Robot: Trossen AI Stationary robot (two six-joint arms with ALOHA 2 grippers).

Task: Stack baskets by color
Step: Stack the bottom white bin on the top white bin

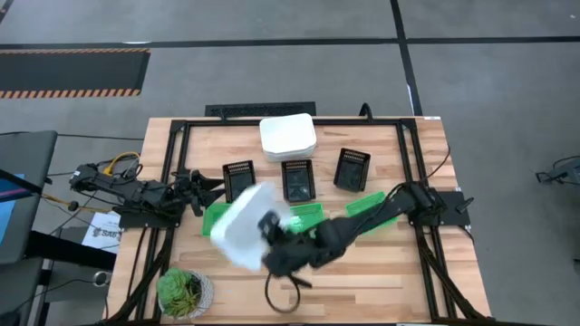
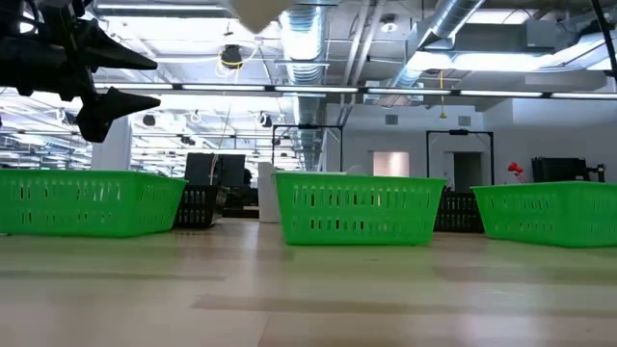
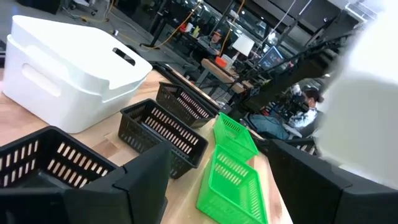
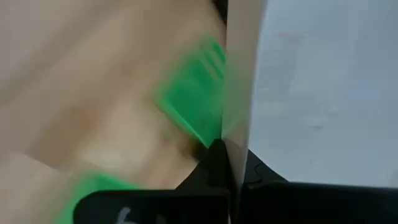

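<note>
Right gripper (image 1: 270,237) clamped shut on the rim of a white basket (image 1: 243,226), held tilted in the air above the front-centre of the table (image 1: 381,281); in the right wrist view the fingers (image 4: 217,163) pinch the basket wall (image 4: 311,93) tight. Left gripper (image 1: 204,188) parked at the left edge of the table, raised, fingers spread apart, holding nothing.

Stack of white baskets (image 1: 288,137) at the back centre. Three black baskets in a row just in front of it: left (image 1: 239,177), middle (image 1: 297,179), right (image 1: 352,168), apart from each other. Three green baskets nearer the front: one (image 1: 216,217) partly hidden under the lifted white basket, one (image 1: 306,215) in the middle, one (image 1: 365,205) beside the right arm. Potted plant (image 1: 185,292) at front-left corner.
</note>
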